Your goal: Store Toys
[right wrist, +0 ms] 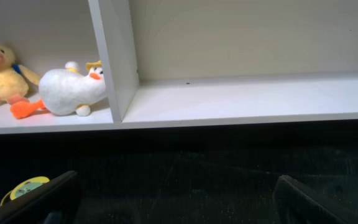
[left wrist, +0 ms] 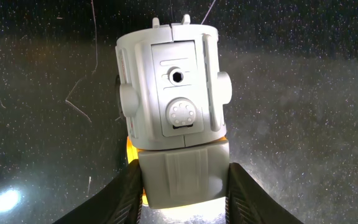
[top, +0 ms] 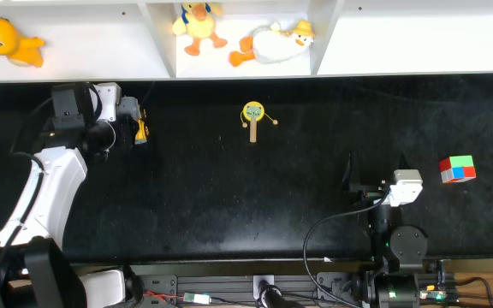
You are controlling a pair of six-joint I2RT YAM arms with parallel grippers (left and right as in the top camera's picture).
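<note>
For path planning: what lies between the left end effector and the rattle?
Nothing; the top view shows bare table between left end effector and rattle.

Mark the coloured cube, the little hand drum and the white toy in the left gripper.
coloured cube (top: 457,168), top view, its centre.
hand drum (top: 252,111), top view, its round head.
white toy (left wrist: 176,93), left wrist view, its flat panel.

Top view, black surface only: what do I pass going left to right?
left hand gripping a white toy robot → rattle drum → right hand, open → colour cube
</note>
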